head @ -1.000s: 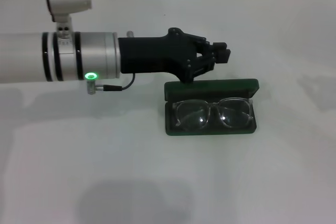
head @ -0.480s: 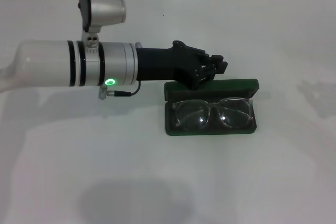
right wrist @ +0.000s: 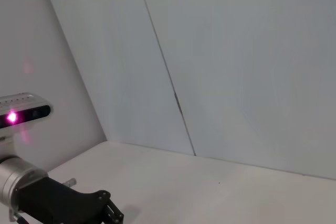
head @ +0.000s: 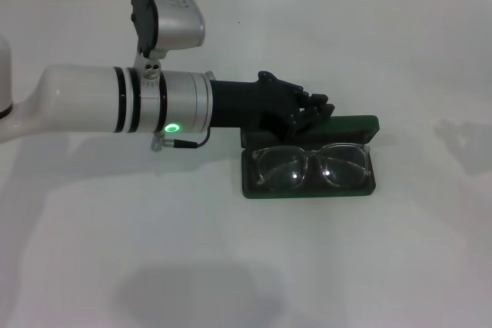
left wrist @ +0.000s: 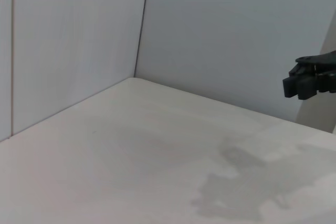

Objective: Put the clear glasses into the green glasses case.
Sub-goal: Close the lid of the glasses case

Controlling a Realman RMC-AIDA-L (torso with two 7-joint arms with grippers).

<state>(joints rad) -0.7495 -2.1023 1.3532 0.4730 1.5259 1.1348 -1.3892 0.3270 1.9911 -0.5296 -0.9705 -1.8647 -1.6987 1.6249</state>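
No text can be read (none legible)

The left arm reaches in horizontally, wrist level, a green light glowing on its cuff. Its black hand (head: 321, 107) has fingers drawn together.

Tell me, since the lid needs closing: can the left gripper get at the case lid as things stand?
Probably yes: the left gripper hangs right by the upright lid of the green glasses case, nothing between.

green glasses case (head: 307, 182) sits open, centre-right of the head view, lid (head: 350, 127) tilted back. clear glasses (head: 311, 165) lie inside it, lenses facing up, arms folded.
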